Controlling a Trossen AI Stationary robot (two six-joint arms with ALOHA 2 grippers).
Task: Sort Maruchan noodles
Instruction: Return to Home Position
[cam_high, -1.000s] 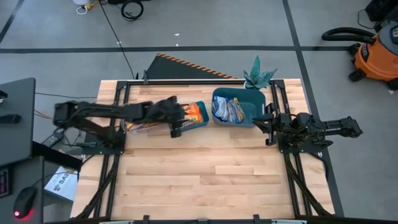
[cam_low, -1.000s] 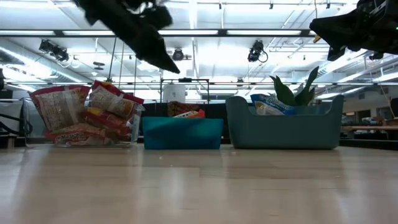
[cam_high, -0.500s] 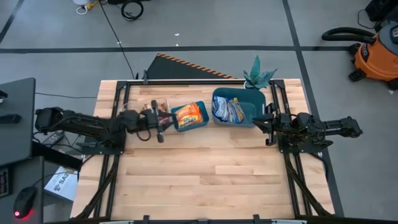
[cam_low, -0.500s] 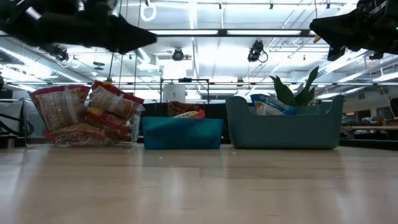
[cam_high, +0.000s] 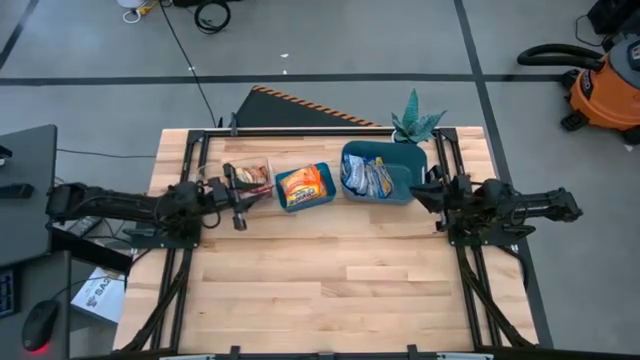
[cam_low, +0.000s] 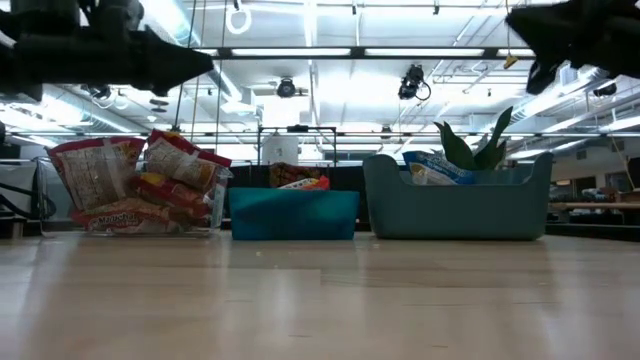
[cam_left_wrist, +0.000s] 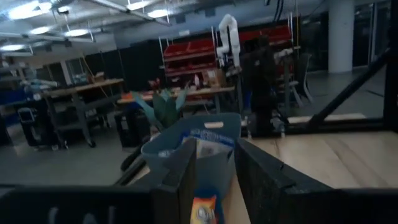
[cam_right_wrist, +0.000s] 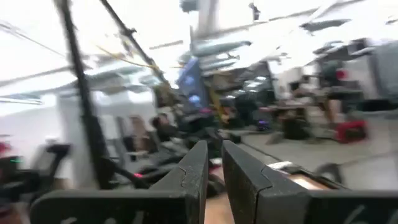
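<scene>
The Maruchan noodles lie in three containers along the table's far side. Red packets (cam_high: 252, 174) stand in a clear box (cam_low: 130, 190). Orange packets (cam_high: 308, 183) lie in a small teal bin (cam_low: 292, 214). Blue-silver packets (cam_high: 368, 175) lie in a larger teal bin (cam_low: 455, 208). My left gripper (cam_high: 242, 204) hovers open at the table's left, just near of the clear box, pointing about level toward the bins, with nothing between its fingers (cam_left_wrist: 180, 180). My right gripper (cam_high: 422, 190) is raised at the right, beside the larger bin, with its fingers (cam_right_wrist: 198, 165) close together and nothing between them.
A green plant (cam_high: 415, 120) stands at the far right corner behind the larger bin. The wooden table's (cam_high: 340, 290) whole near half is bare. A black frame rail (cam_high: 300, 129) runs along the far edge.
My left gripper has drawn back from above the small teal bin toward the table's left edge. It has risen a little and tipped from slanting downward to about level. The packets and bins have stayed put. My right gripper has rolled slightly in place.
</scene>
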